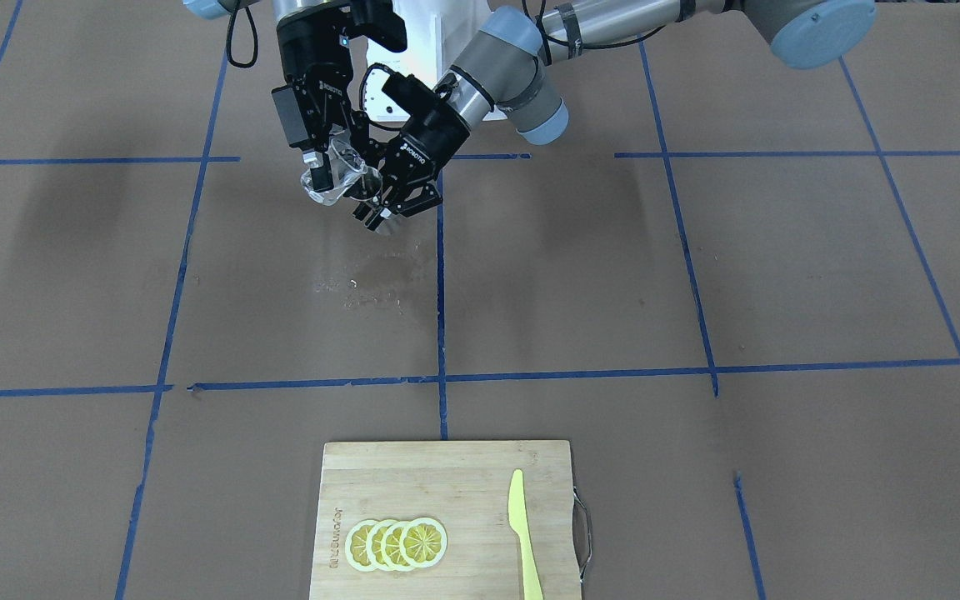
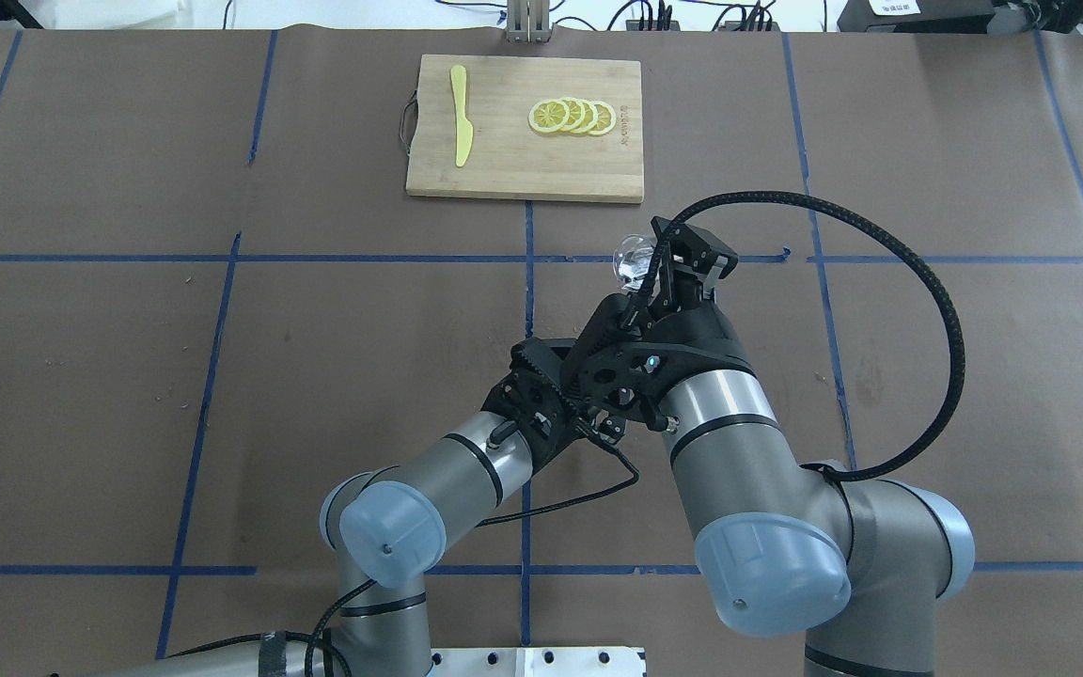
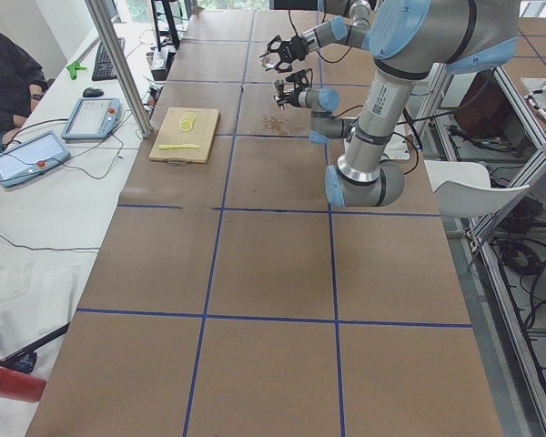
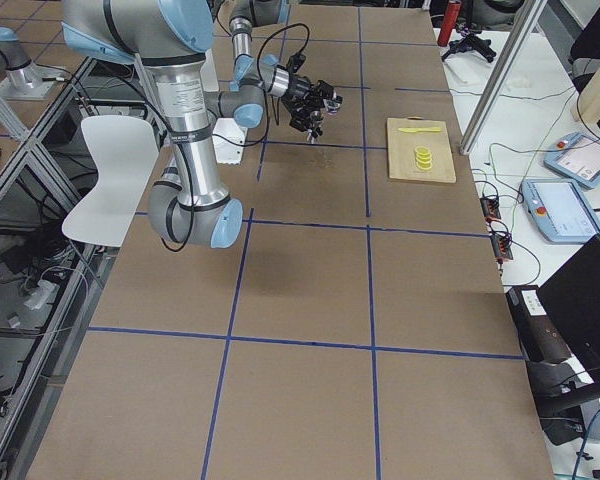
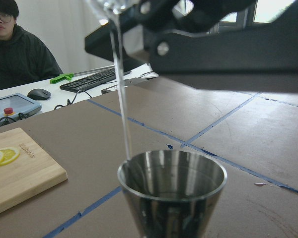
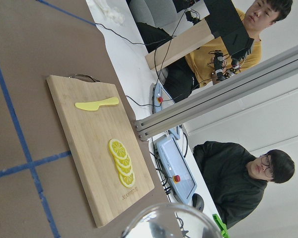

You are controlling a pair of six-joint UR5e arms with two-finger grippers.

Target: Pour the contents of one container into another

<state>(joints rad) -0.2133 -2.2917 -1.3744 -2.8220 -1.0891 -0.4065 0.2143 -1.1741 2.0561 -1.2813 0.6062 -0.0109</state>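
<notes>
The right gripper [image 1: 330,162] is clamped on a clear glass [image 1: 326,190], one finger on each side of its wall. The glass is tipped far over, its long axis well off upright and its mouth dipped toward the robot's left. A thin stream of clear liquid [image 5: 121,99] falls straight down from its lip into a metal cup [image 5: 171,193]. The cup stands upright just below the glass, long axis vertical, mouth up, narrowing toward its foot. The stream lands against the inner wall on one side.

The left gripper [image 1: 392,212] carries the cup clear of the table [image 1: 697,275]. Its fingers stand narrow, though their grip on the cup is mostly hidden. In the overhead view the right wrist lies over the left gripper, and the two forearms converge there.

Both grippers hang on the robot's side of the cutting board [image 1: 447,483], well apart from it. They are roughly in line with the end of the board that bears the lemon slices [image 1: 397,543]. A wet patch [image 1: 363,292] marks the paper between the board and the grippers, nearer the grippers. The four slices overlap in a row. A yellow knife [image 1: 523,533] lies near the board's handle end, its long axis along the board's short side.
</notes>
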